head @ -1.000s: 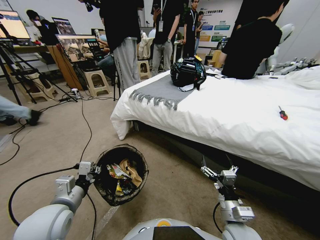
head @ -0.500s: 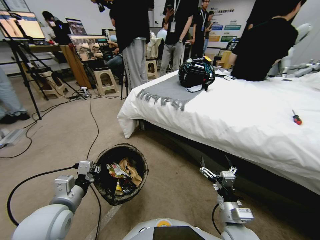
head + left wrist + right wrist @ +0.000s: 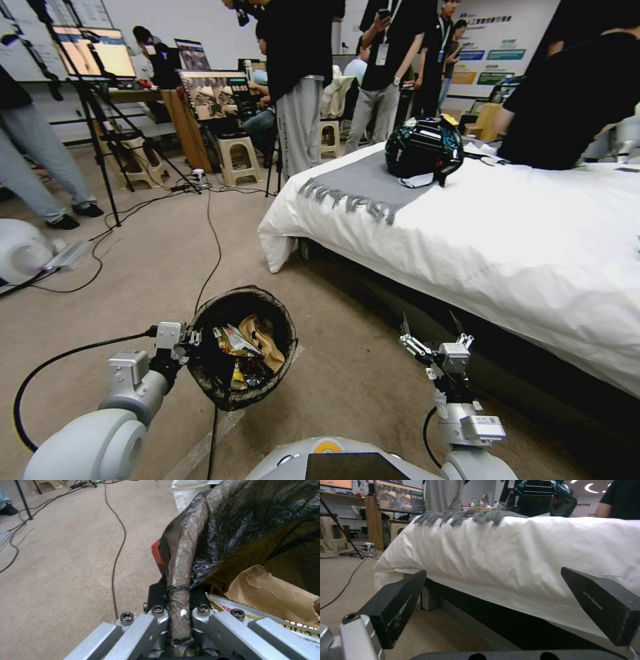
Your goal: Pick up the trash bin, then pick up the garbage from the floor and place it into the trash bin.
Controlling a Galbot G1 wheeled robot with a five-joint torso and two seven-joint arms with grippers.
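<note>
Left wrist view has my left claw (image 3: 180, 620) clenched on the trash bin's (image 3: 241, 347) bag-wrapped rim, bin hanging just beyond it. Light, probably slippery film: grip the stiff rim. Right claw (image 3: 433, 333) released, beside the bed (image 3: 520, 233).

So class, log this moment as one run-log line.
left gripper: shut on black-bagged round trash bin rim | right gripper: open, empty | wrappers, brown paper inside

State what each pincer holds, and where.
Left pincer clamps the trash bin by its bag-wrapped rim. Right pincer is open, empty.
</note>
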